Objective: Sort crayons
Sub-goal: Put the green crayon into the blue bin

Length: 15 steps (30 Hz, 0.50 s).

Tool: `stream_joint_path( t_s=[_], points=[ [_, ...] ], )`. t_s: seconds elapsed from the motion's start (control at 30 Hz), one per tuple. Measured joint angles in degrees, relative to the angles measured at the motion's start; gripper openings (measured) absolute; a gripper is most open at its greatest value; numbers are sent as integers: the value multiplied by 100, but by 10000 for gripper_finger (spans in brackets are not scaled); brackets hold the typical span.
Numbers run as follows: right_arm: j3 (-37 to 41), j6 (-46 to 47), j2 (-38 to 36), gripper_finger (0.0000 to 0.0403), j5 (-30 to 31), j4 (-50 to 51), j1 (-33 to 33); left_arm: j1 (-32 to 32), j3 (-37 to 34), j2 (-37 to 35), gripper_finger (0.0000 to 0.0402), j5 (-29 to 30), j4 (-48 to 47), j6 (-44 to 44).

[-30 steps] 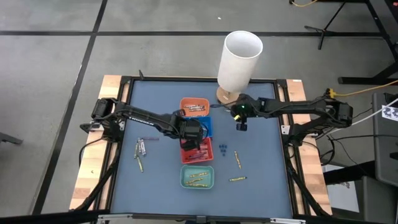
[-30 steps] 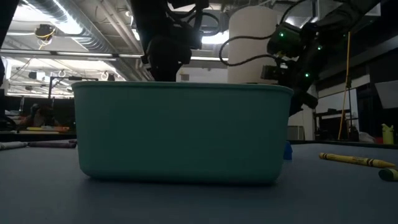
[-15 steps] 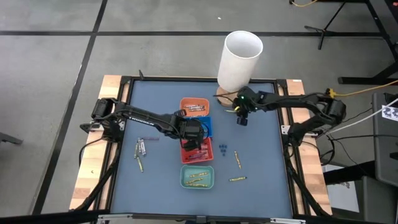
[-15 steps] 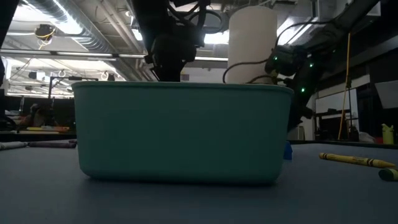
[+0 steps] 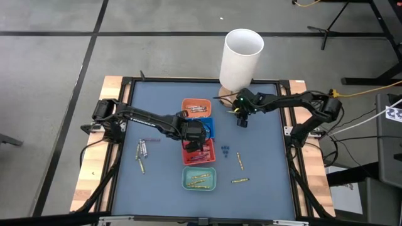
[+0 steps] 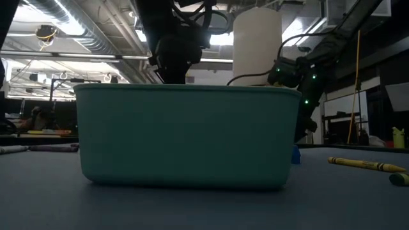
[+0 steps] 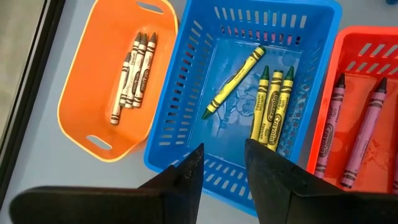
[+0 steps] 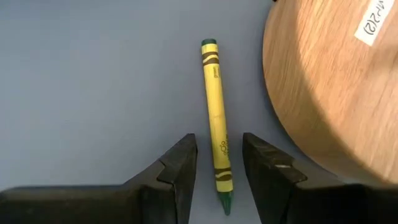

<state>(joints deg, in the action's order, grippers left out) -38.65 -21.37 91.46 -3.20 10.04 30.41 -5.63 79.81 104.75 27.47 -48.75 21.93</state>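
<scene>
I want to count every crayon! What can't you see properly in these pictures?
- Low view: the teal plastic tray blocks the trays behind it.
- High view: the left tool covers part of the blue slotted basket.
- Left wrist view: the red slotted basket is cut off by the edge.

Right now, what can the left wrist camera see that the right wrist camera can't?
Only the left wrist view shows trays: an orange tray with a bunch of brownish crayons, a blue basket with four green-tipped yellow crayons, and a red tray with pink crayons.

Only the right wrist view shows one green-tipped crayon lying alone on the table beside a round wooden base.

Both show a pair of open dark fingers at the bottom, the left pincer and right pincer, and the blue-grey table.
</scene>
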Motion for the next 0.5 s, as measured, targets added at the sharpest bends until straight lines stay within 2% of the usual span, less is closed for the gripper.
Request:
stream_joint_path(
  t_s=[0.17, 0.5],
  points=[
    [4, -4, 4, 120, -7, 12, -2, 0, 0, 0, 100, 2, 0, 2],
    [13, -4, 13, 23, -118, 46, -7, 0, 0, 0, 100, 4, 0, 17]
  ],
)
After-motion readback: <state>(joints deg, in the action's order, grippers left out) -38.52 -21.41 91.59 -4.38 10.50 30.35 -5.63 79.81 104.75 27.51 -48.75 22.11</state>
